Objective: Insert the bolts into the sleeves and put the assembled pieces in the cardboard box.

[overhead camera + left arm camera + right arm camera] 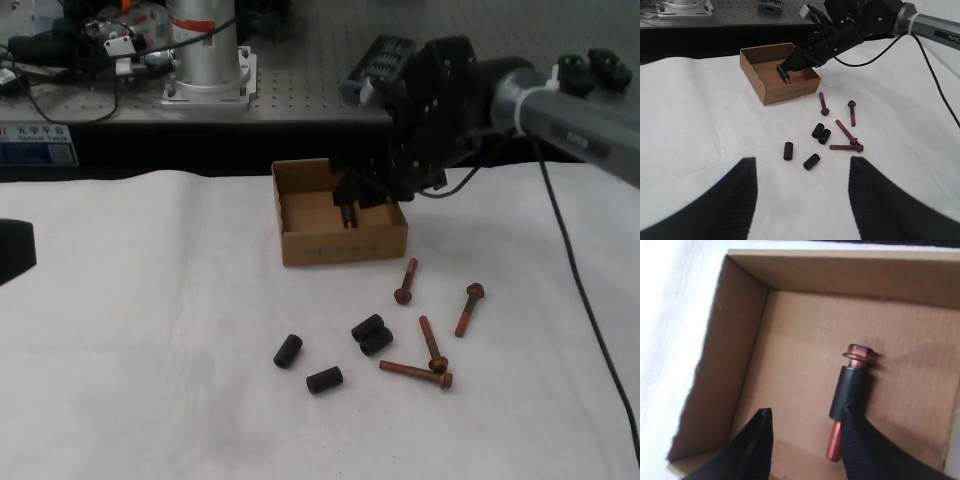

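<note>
An assembled piece (852, 390), a copper bolt in a black sleeve, lies on the floor of the cardboard box (740, 340). My right gripper (807, 440) hangs open over it, one fingertip close beside the sleeve. In the high view this gripper (350, 205) dips into the box (340, 250), with the piece (349, 214) under it. Several loose bolts (405, 281) and several black sleeves (288, 350) lie on the white cloth in front of the box. My left gripper (802, 172) stands open and holds nothing, well back from the sleeves (788, 151), the bolts (853, 112) and the box (785, 92).
A white cloth (150, 350) covers the bench, with free room at the left and front. Behind it runs a perforated metal plate with a post base (205, 70) and cables. The right arm's cable (580, 290) trails across the cloth at the right.
</note>
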Controlling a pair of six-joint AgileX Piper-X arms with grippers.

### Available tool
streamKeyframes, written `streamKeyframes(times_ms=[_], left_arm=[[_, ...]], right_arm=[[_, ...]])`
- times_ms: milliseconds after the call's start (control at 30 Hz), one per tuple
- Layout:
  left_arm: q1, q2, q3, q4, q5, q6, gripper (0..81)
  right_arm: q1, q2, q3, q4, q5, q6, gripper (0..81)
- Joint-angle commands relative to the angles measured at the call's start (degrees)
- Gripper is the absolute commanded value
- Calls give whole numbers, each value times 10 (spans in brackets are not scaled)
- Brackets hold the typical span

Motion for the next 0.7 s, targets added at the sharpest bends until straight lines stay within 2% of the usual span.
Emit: streamKeyframes(times_ms=[0,267,400,667], left_arm=[[0,-4,-2,-3,-8,6,402],[0,-4,-2,-3,-8,6,402],[0,-4,-2,-3,-8,6,402],[0,-4,-2,-3,-8,6,402]], right_arm=[[0,-63,-7,75,-25,-24,328],[6,-164,30,333,32,-139,328],[14,-242,131,338,32,-149,328],[49,-463,412,262,34,-134,328]])
